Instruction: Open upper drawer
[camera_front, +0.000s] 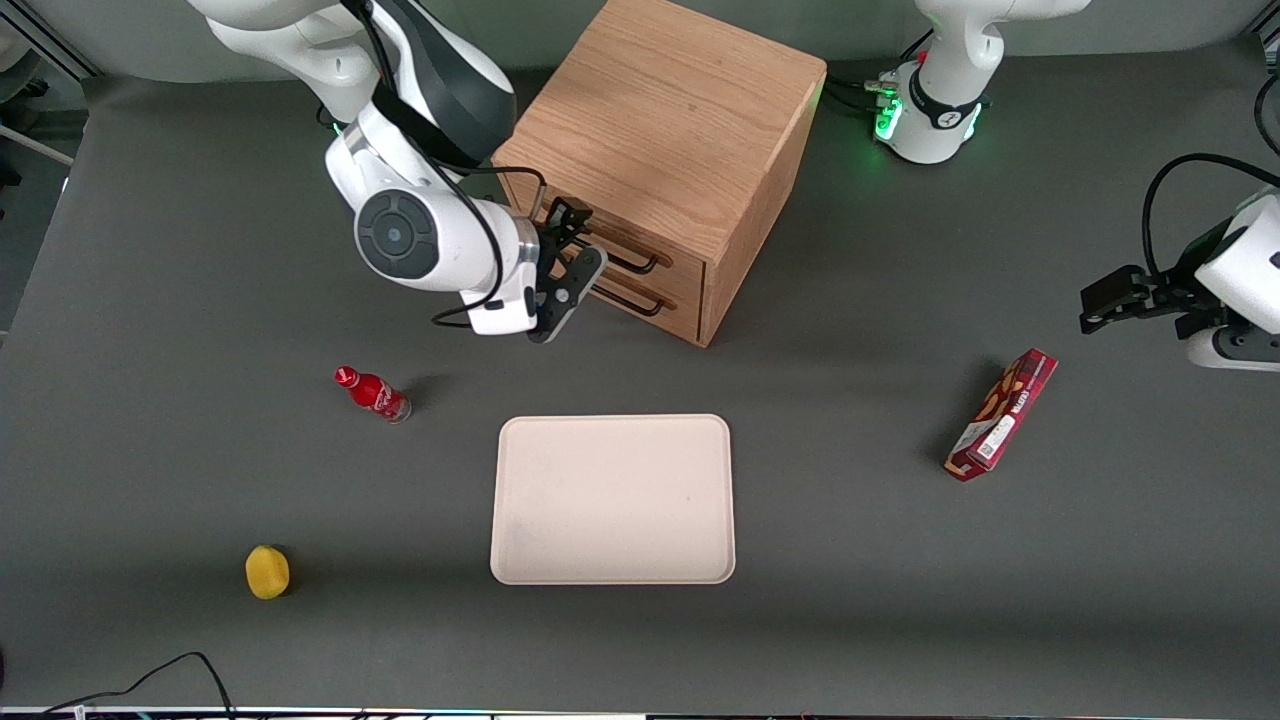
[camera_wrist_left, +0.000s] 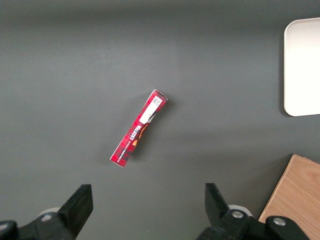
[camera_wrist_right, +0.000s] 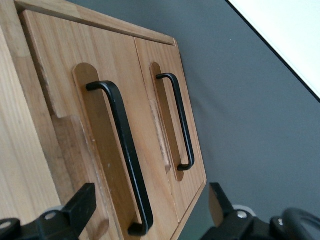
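Observation:
The oak cube cabinet stands at the back of the table. Its upper drawer has a plain wooden front and a thin black bar handle, also seen from the front. A matching lower drawer sits just under it. Both fronts look pushed in. My right gripper hovers just in front of the drawer fronts, higher than the handles. It is open, and the end of the upper handle lies below, beyond its fingertips, without touching them.
A beige tray lies nearer the front camera than the cabinet. A small red bottle and a yellow fruit sit toward the working arm's end. A red snack box lies toward the parked arm's end, also in the left wrist view.

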